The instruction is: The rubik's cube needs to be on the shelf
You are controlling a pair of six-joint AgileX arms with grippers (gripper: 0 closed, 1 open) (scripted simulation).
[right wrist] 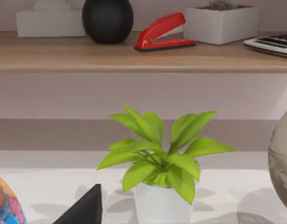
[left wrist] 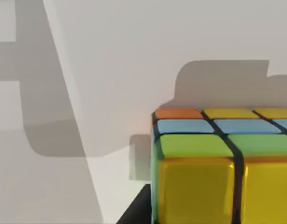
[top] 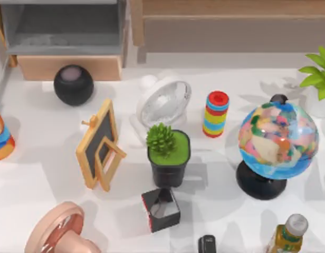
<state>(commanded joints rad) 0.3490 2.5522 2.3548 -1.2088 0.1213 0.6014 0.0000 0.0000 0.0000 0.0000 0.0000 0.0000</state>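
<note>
The rubik's cube (left wrist: 218, 168) sits very close in the left wrist view, with yellow, green, blue and orange tiles split by dark lines, held in my left gripper above the white table. A dark edge of my left gripper (left wrist: 134, 212) shows right beside the cube's lower corner. The shelf (top: 231, 31) runs along the back right of the table, a light-brown board over a taupe front panel. In the right wrist view its board (right wrist: 134, 58) carries a red stapler (right wrist: 164, 31) and a black ball. A dark tip of my right gripper (right wrist: 83, 207) points toward the shelf.
On the table stand a globe (top: 277, 139), a striped cylinder (top: 216, 114), a white fan (top: 163, 103), a potted succulent (top: 168, 153), a small chalkboard (top: 101, 145), a black ball (top: 73, 84), a black box (top: 161, 209) and a leafy plant (right wrist: 162, 158). A grey-lined wooden box (top: 65, 37) is at the back left.
</note>
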